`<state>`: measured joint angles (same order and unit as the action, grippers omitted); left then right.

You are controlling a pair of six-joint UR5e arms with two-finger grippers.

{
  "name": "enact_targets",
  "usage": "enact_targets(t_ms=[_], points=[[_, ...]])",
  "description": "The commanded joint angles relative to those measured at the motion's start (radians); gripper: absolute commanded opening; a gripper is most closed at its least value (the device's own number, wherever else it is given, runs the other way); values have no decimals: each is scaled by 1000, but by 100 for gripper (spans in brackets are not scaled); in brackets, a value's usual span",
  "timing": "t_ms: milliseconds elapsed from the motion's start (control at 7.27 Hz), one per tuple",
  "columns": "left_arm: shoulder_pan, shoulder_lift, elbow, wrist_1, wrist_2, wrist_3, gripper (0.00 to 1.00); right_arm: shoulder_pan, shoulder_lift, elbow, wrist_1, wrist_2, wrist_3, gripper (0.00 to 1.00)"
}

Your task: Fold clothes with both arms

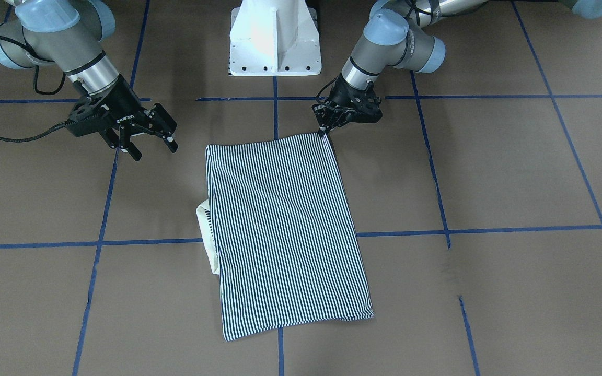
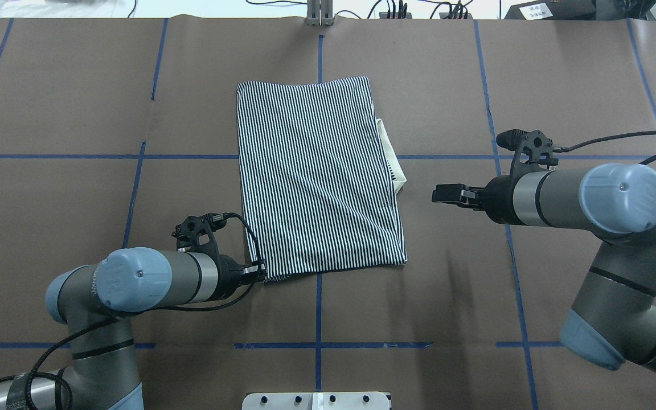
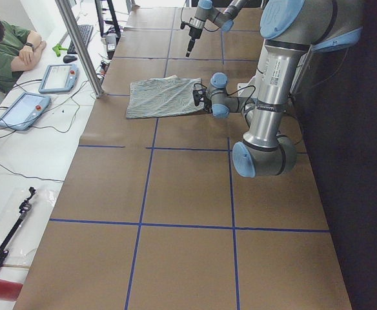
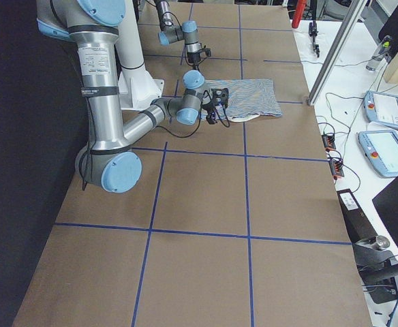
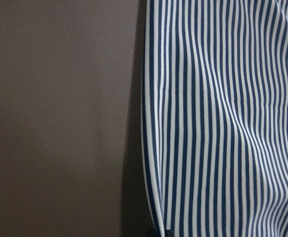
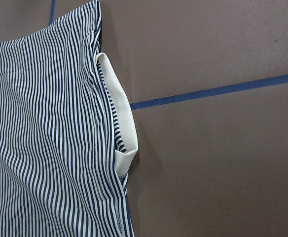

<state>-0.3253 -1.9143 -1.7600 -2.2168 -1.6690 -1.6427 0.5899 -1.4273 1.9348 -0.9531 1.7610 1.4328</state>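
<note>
We have the shirt point(image 2: 316, 176) lying mid-counter point(image 2: 77, 85), long axis running away from our base, its near left corner apparently clamped in our closed left fingers point(image 1: 324, 128), while our right fingers point(image 2: 439, 193) hang apart off its right edge, touching nothing.

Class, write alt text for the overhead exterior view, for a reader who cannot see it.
A striped polo shirt, folded into a rectangle, lies centre-frame with its cream collar poking out on the right. The left gripper meets its near left corner; the right gripper hovers clear of its right side.
</note>
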Motion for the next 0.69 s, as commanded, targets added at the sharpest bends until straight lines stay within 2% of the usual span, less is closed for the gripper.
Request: enact_targets(t_ms=[0,138,275,412,550], points=[[0,0,-6,0,2,0,0,-77,114,4,-155,-74,266,85],[0,-2,-6,0,2,0,0,-122,178,-5,-255,-93,349,77],[0,-2,-6,0,2,0,0,-149,239,-5,-383,-94,483,73],[0,-3,-6,0,2,0,0,-174,281,-7,-489,-107,510,73],[0,-3,-6,0,2,0,0,-200,294,-16,-530,-127,552,73]])
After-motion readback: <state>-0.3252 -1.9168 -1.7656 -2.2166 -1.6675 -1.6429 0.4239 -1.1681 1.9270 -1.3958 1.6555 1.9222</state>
